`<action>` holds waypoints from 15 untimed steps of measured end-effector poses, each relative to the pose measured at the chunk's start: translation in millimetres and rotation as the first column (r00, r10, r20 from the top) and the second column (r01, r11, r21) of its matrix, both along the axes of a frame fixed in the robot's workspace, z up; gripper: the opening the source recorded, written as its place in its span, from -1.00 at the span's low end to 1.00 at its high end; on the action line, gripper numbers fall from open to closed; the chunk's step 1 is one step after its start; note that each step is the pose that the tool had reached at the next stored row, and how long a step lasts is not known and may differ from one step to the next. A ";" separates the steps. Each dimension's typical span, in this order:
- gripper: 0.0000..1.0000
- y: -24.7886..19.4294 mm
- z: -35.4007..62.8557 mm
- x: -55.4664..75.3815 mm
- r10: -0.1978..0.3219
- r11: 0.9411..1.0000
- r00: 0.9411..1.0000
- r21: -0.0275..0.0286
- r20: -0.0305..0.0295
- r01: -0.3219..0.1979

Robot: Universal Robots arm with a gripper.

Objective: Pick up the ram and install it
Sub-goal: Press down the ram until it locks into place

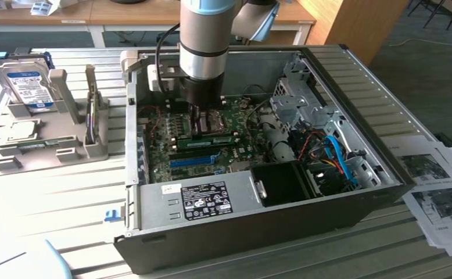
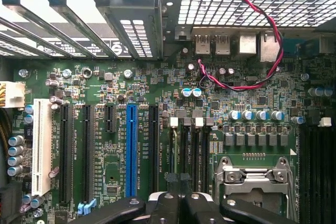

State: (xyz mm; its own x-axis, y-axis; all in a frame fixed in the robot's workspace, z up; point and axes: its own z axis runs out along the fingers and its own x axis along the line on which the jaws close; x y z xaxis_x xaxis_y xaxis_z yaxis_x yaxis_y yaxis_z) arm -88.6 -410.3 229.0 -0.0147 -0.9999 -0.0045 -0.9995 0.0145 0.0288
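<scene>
Inside the open computer case (image 1: 350, 192), the ram (image 1: 209, 141) lies seated along a memory slot on the motherboard (image 2: 210, 108). Just behind it, the claw (image 2: 178, 203) hangs low, fingers pinched together, holding nothing.

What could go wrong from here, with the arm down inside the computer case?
1. The gripper hangs low over the motherboard beside the processor socket; a sideways slip could strike its latch or the nearby capacitors.
2. A loose red-and-black wire loops across the board and could snag.
3. The arm stands close to the case wall, leaving little room.
</scene>
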 end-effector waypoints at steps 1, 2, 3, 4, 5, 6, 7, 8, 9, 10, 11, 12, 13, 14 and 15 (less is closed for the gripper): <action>-0.81 0.0 0.0 0.0 0.000 1.000 1.000 0.000 0.000 0.000; -0.81 0.0 -0.1 0.0 0.000 1.000 1.000 0.000 0.000 0.000; -0.81 0.0 -0.2 0.0 0.000 1.000 1.000 0.000 0.000 0.000; -0.81 0.0 -0.5 0.0 0.000 1.000 1.000 0.000 0.000 0.000; -0.81 0.0 -0.7 0.0 0.000 1.000 1.000 0.000 0.000 0.000; -0.81 0.0 -0.9 0.0 0.000 1.000 1.000 0.000 0.000 0.000; -0.81 0.0 -1.2 0.0 0.000 1.000 1.000 0.000 0.000 0.000; -0.81 0.0 -1.5 0.0 0.000 1.000 1.000 0.000 0.000 0.000; -0.81 0.0 -1.7 0.0 0.000 1.000 1.000 0.000 0.000 0.000; -0.81 0.0 -1.9 0.0 0.000 1.000 1.000 0.000 0.000 0.000; -0.81 0.0 -2.2 0.0 0.000 1.000 1.000 0.000 0.000 0.000; -0.81 0.0 -2.4 0.0 0.000 1.000 1.000 0.000 0.000 0.000; -0.81 0.0 -2.6 0.0 0.000 1.000 1.000 0.000 0.000 0.000; -0.81 0.0 -2.6 0.0 0.000 1.000 1.000 0.000 0.000 0.000; -0.81 0.0 -2.6 0.0 0.000 1.000 1.000 0.000 0.000 0.000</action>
State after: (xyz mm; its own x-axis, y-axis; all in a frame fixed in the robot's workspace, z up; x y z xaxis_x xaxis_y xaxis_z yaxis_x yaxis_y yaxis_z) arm -88.6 -410.3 226.4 -0.0147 -0.9999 -0.0045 -0.9995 0.0145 0.0289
